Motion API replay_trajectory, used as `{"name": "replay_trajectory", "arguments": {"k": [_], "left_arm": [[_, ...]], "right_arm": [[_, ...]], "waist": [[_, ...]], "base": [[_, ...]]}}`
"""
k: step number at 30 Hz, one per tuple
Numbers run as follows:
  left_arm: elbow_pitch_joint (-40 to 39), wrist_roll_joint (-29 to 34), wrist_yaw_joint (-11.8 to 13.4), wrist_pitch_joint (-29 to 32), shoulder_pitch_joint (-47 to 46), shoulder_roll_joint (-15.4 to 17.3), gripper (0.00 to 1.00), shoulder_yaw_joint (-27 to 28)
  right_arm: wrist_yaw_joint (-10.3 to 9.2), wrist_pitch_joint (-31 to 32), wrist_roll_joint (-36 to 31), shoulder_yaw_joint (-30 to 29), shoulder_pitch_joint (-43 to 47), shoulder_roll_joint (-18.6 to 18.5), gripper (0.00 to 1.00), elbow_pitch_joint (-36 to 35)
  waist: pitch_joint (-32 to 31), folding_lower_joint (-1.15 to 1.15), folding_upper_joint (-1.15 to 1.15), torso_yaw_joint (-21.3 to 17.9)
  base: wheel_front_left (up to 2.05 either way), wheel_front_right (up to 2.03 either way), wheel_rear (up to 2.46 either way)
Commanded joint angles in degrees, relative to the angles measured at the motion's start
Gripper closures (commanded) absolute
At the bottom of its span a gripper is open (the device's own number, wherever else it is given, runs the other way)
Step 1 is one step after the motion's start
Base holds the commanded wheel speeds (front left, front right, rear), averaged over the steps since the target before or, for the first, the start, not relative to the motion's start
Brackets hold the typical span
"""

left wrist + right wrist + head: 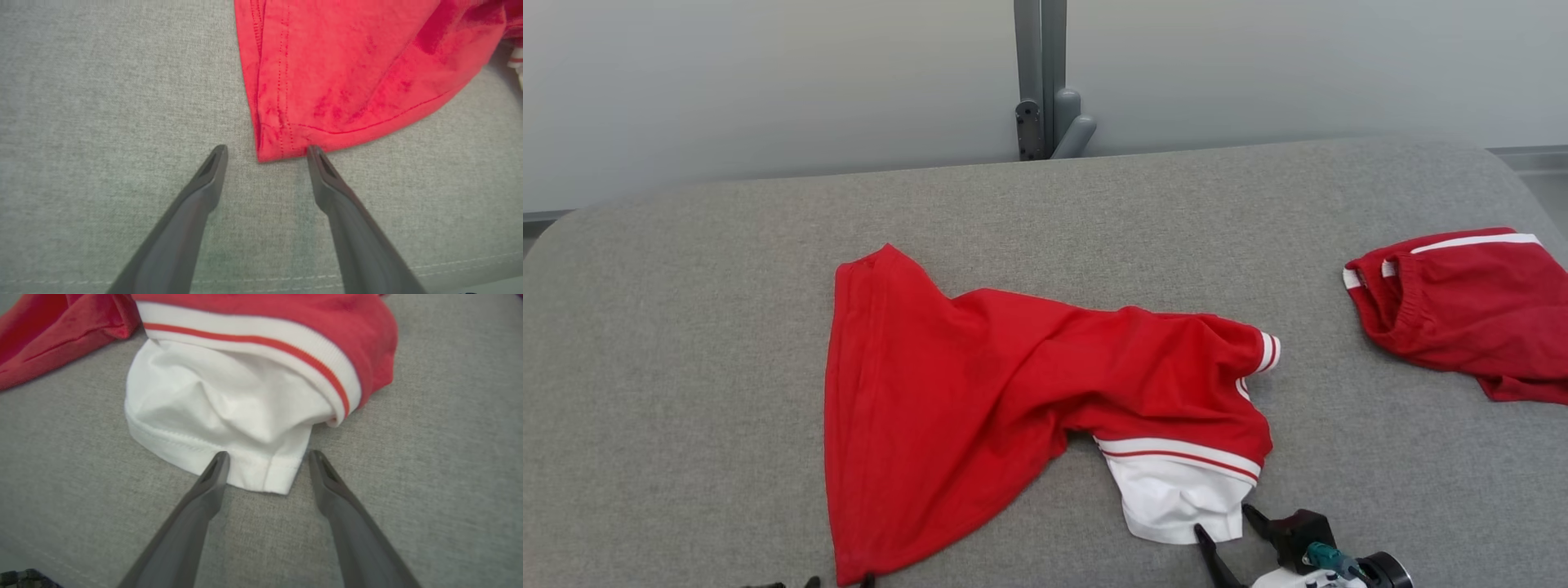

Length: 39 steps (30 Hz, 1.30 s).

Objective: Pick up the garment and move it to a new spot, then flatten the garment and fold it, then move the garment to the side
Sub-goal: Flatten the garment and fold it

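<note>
Red shorts (1462, 310) with white stripes lie at the right edge of a grey pad (686, 367); a post (1040, 73) stands far behind.

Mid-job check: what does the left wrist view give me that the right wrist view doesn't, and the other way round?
Left wrist view: the stitched red hem corner of the garment, lying just ahead of the open left gripper, with one fingertip at its edge.
Right wrist view: the white sleeve under a white band with a red stripe, and the sleeve's hem between the open right gripper's fingertips.
Both: the grey cushion, red cloth, and open jaws with nothing gripped.
</note>
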Motion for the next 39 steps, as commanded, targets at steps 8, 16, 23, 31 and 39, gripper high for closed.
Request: {"name": "replay_trajectory", "arguments": {"k": [8, 16, 23, 31, 39], "left_arm": [[-0.28, -2.93, -0.75, 1.39, -2.97, -0.36, 0.0, -1.17], [2.13, -4.79, -1.06, 1.12, -4.64, -0.34, 0.0, -2.16], [3.93, -6.93, -1.45, 0.94, -4.66, -0.13, 1.0, -3.56], [-12.45, -15.33, -1.59, 3.58, -3.7, 2.37, 1.0, -1.59], [-44.64, -24.6, -0.49, 15.77, -7.29, 9.82, 1.0, 2.57]], "right_arm": [[-0.07, 0.46, 1.33, 1.98, -3.26, -0.2, 0.0, 5.16], [-0.07, 1.13, 3.75, 5.08, -5.12, -0.2, 0.61, 8.15], [-0.08, 0.9, 8.22, 7.26, -4.8, -0.27, 1.0, 8.32], [-0.07, 6.82, 25.44, 6.52, -3.56, -8.38, 1.0, -17.69], [-0.03, 25.14, 39.38, -10.55, -1.87, -23.18, 1.0, -55.88]], "waist": [[0.4, 0.0, 0.59, 0.16], [0.51, 0.0, 0.59, -0.61], [-0.53, 0.0, 0.59, -1.0], [0.18, 0.0, 0.59, -1.59], [4.82, 0.0, 0.59, -2.38]], "base": [[0.0, 0.0, 0.0], [0.0, 0.0, 0.0], [0.0, 0.0, 0.0], [0.0, 0.0, 0.0], [0.0, 0.0, 0.0]]}}
